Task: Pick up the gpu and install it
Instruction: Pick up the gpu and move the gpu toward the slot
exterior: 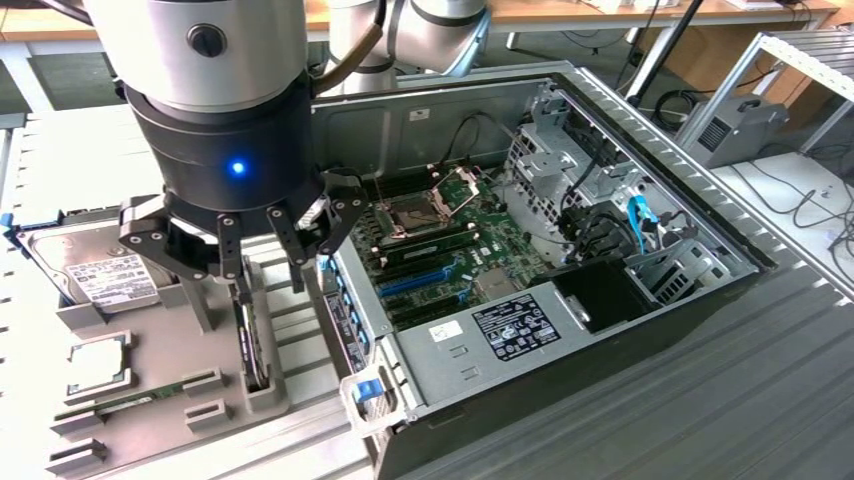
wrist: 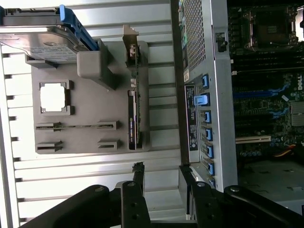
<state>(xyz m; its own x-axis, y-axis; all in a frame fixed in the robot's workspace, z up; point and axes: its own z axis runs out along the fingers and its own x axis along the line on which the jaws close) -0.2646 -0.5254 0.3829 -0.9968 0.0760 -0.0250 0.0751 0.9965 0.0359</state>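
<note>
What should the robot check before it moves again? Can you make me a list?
1. Black gripper open: ok.
2. Thin green-and-black gpu card standing on edge in grey holder tray: ok.
3. Gripper gripping the card: not ok, it hangs above, apart.
4. Black metal computer case side open: ok.
5. Long blue motherboard slots empty: ok.
6. Gripper lined up with card: cannot tell.

The worktop (exterior: 761, 400) was a ribbed grey metal surface. A flat grey holder plate (exterior: 174, 345) lay on it toward the exterior view's left; just beside it, toward the exterior view's right, an open computer case (exterior: 400, 115) lay on its side.
</note>
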